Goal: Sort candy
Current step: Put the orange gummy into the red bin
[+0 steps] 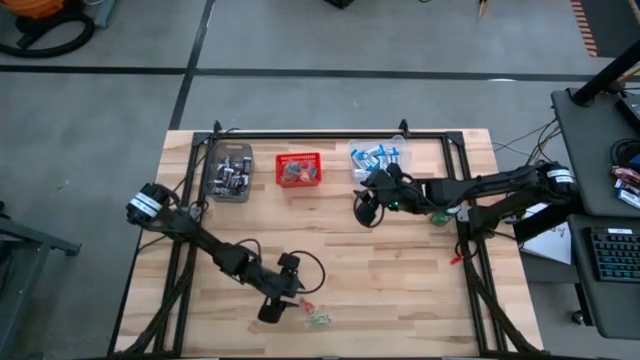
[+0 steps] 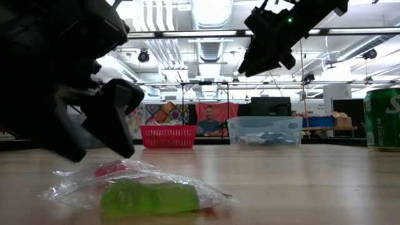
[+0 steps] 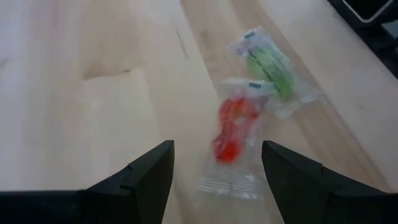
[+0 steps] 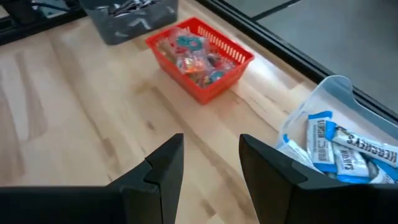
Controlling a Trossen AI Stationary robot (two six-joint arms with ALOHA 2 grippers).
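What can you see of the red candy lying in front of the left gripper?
The red candy is a red gummy-looking piece sealed in a clear, crinkly plastic wrapper. It lies flat on the wooden table, directly ahead of the open left gripper, not yet gripped. Its wrapper meets that of a similar green candy beside it.

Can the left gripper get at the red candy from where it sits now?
Probably yes. The left gripper is open, and the red candy lies flat on the table just ahead of its fingers, nothing between. The green candy lies farther on.
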